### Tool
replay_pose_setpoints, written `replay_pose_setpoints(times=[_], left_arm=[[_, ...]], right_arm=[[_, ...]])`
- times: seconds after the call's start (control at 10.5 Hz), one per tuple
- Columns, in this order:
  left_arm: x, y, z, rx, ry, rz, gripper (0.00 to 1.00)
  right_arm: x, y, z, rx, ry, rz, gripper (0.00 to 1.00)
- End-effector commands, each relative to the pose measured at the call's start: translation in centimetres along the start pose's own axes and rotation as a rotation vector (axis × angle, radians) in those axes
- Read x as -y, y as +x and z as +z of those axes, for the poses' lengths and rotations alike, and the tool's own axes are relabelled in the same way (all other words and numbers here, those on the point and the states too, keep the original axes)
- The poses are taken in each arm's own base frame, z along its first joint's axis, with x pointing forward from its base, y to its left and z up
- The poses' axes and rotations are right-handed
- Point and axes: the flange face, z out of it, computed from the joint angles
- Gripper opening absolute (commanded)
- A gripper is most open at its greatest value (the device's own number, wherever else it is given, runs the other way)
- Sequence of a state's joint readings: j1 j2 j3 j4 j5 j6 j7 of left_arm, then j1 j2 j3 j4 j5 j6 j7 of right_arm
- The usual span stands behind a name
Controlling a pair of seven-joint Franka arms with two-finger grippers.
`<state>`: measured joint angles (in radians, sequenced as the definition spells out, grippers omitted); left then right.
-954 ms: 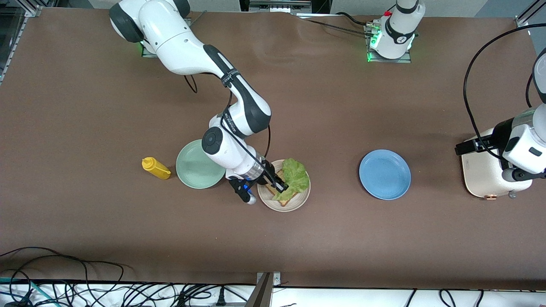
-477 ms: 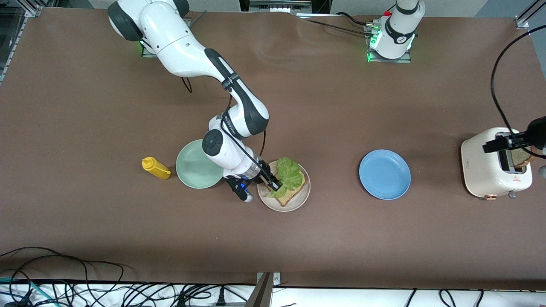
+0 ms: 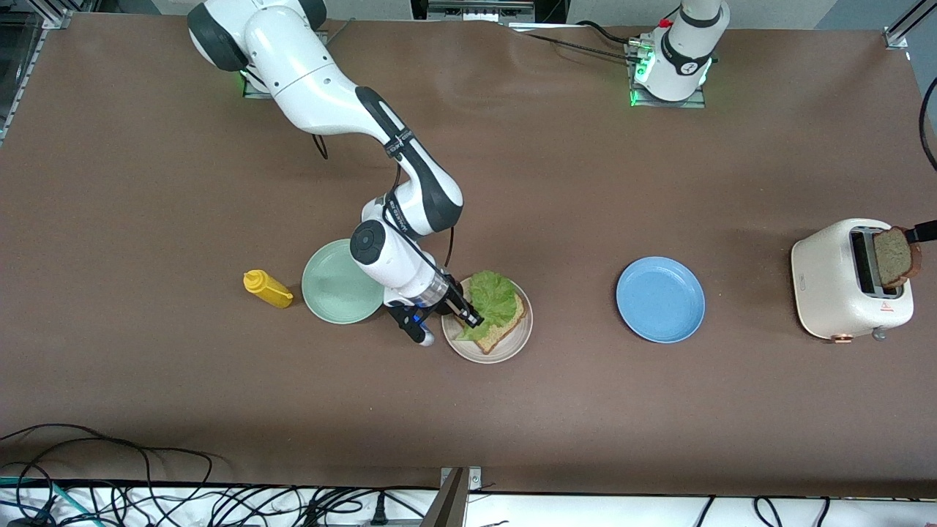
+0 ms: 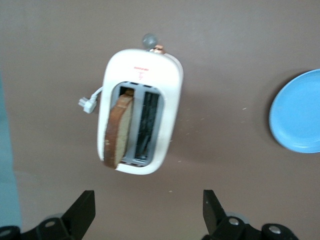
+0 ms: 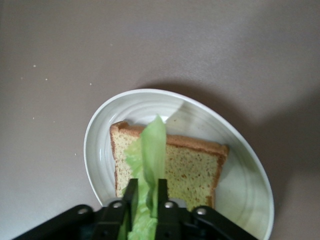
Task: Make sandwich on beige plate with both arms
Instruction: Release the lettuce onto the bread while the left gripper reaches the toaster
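Altogether two bread slices (image 3: 505,329) (image 3: 894,256), one lettuce leaf (image 5: 150,165) pinched by right claw (image 5: 146,192), left claw (image 4: 147,212) spread.

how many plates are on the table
3: the mint-green plate beside the yellow bottle, the beige plate with bread and lettuce, and the blue plate toward the toaster.

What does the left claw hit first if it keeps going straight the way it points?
Probably the bread slice standing up out of the toaster. The left claw is open above them, pointing down, and the slice sits higher than the toaster body. How much height is left is hard to judge.
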<state>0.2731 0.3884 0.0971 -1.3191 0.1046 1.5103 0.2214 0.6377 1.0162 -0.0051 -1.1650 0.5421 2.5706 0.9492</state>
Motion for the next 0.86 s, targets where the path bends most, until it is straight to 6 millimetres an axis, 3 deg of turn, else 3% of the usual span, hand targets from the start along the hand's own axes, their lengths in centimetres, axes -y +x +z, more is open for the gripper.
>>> replay_pose_setpoints(times=[0.0,0.19,0.38,0.67,0.76], left_arm=[[1.6,1.5,3.4,0.047,0.038,0.024,0.95],[3.3,2.9,6.2,0.046,0.039,0.005,0.95],[3.6,3.8,8.2,0.057,0.039,0.025,0.94],[4.9,4.4,11.4,0.101,0.022,0.035,0.89],[4.7,4.6,12.1,0.111,0.02,0.037,0.79]], right_arm=[[1.2,-0.4,-2.0,-0.016,0.014,-0.079,1.0],[2.4,-0.8,-4.1,0.006,0.004,-0.094,1.0],[3.0,0.7,-7.8,0.018,-0.068,-0.162,1.0],[1.1,5.8,-15.6,0.091,-0.15,-0.295,1.0],[-0.3,7.8,-17.8,0.122,-0.166,-0.351,1.0]])
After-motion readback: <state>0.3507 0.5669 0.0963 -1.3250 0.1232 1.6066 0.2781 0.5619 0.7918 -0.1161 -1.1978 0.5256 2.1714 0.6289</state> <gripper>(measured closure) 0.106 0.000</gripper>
